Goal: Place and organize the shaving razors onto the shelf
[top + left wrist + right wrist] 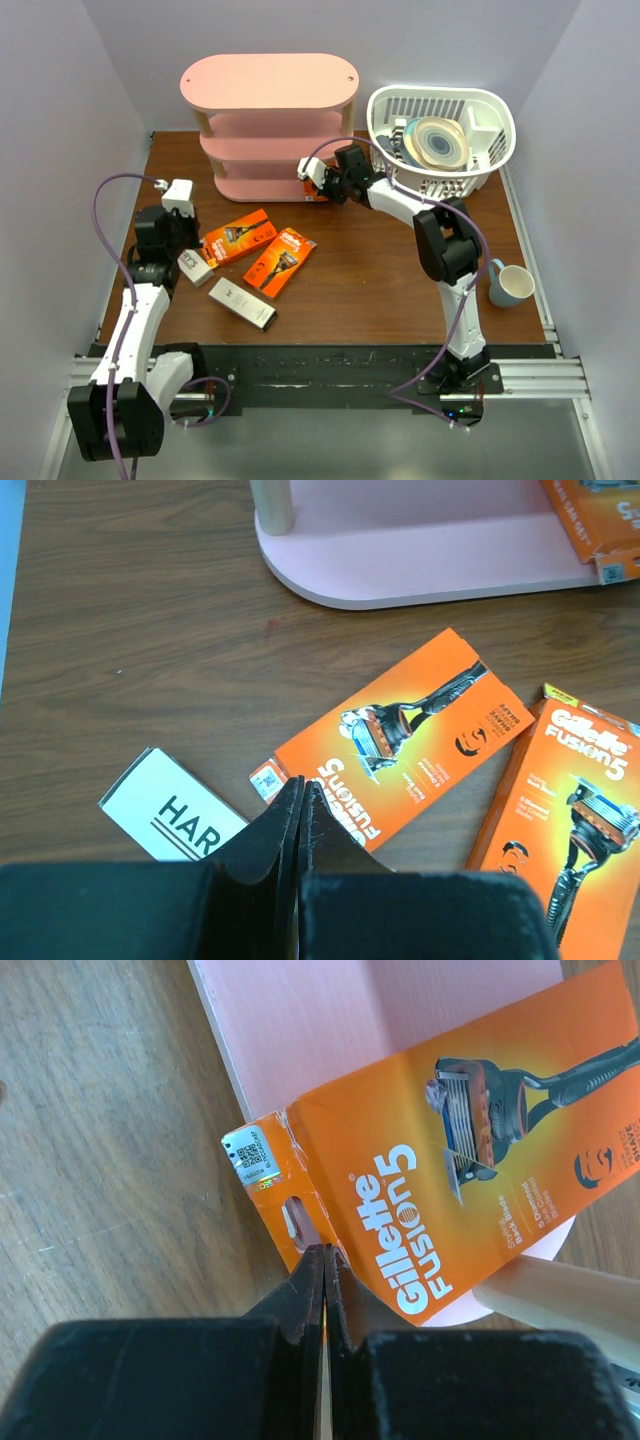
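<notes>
The pink shelf (270, 80) stands at the back centre. My right gripper (318, 188) is shut and empty, its tips against the end tab of an orange razor pack (480, 1160), which lies partly over the shelf's bottom board (330, 1020) at its right end. Two more orange packs (238, 236) (280, 260) lie flat on the table. A small whitish box (195, 266) and a longer grey box (242, 303) lie near them. My left gripper (195, 250) is shut and empty, its tips (300, 785) just over the corner of an orange pack (400, 735), beside the white box (170, 805).
A white slatted basket (500, 110) holding discs stands at the back right, close behind my right arm. A blue mug (512, 285) sits at the right edge. A wooden shelf post (560, 1295) is right of my right fingers.
</notes>
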Robot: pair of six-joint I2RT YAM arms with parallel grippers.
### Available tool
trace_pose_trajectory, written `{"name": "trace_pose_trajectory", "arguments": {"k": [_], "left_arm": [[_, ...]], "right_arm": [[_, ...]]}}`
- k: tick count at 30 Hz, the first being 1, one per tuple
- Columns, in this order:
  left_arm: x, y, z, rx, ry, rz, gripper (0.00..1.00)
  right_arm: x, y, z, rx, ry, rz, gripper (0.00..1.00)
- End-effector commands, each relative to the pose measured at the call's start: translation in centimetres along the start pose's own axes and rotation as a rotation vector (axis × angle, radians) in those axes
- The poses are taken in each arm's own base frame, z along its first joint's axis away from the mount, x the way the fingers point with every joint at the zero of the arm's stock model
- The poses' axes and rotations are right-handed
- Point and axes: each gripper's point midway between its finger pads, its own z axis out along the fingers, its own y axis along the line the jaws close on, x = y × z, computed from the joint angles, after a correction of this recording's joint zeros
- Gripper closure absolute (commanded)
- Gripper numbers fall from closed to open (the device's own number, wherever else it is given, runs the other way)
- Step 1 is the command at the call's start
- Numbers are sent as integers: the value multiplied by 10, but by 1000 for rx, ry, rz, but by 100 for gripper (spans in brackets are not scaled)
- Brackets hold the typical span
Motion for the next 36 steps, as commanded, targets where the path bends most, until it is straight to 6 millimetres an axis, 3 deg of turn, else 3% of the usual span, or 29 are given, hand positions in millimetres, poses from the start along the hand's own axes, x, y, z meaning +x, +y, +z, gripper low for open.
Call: {"name": "trace_pose_trajectory", "arguments": {"k": [1, 2, 4, 5, 6, 8, 9, 10, 13, 15, 16, 17, 18, 20, 21, 24, 33, 36], "left_arm": [[-4, -16, -4, 103, -27, 2, 98], [1, -32, -5, 202, -15, 32, 91], [15, -49, -7, 304, 11, 41, 84], [14, -62, -9, 381, -5, 56, 79], [17, -67, -8, 410, 4, 51, 77], [19, -76, -7, 464, 27, 29, 73], [27, -83, -2, 495, 68, 13, 72], [25, -88, 0, 515, 81, 8, 72], [46, -119, 2, 611, 177, -19, 68], [54, -138, 1, 656, 192, -4, 67], [61, -143, 2, 665, 210, -5, 66], [65, -145, 4, 660, 222, -9, 66], [74, -150, 6, 656, 260, -29, 66], [87, -147, 12, 603, 307, -64, 65], [96, -147, 15, 589, 342, -78, 65], [113, -146, 19, 552, 398, -111, 64], [153, -170, 12, 595, 493, -103, 62], [150, -189, 9, 655, 490, -101, 62]], "right_arm": [[-31, -19, -32, 66, -78, -4, 100], [-45, -24, -49, 84, -111, -1, 100], [-47, -7, -60, 45, -127, 59, 99], [-57, -5, -75, 45, -152, 70, 92], [-58, 6, -82, 14, -149, 112, 74], [-56, 38, -89, -82, -147, 142, 58], [-59, 50, -100, -110, -138, 180, 55], [-55, 66, -100, -142, -117, 214, 49], [-45, 100, -106, -238, -66, 421, 37], [-41, 114, -105, -266, -28, 596, 35], [-32, 126, -108, -280, -13, 638, 35], [-37, 125, -108, -268, -54, 647, 32], [-23, 140, -110, -272, -27, 706, 29], [-25, 144, -116, -260, -38, 766, 22], [-20, 155, -118, -285, -18, 823, 20], [-20, 166, -120, -331, -27, 844, 19], [-19, 165, -107, -336, -8, 892, 18], [-17, 165, -108, -330, 11, 895, 18]]}}
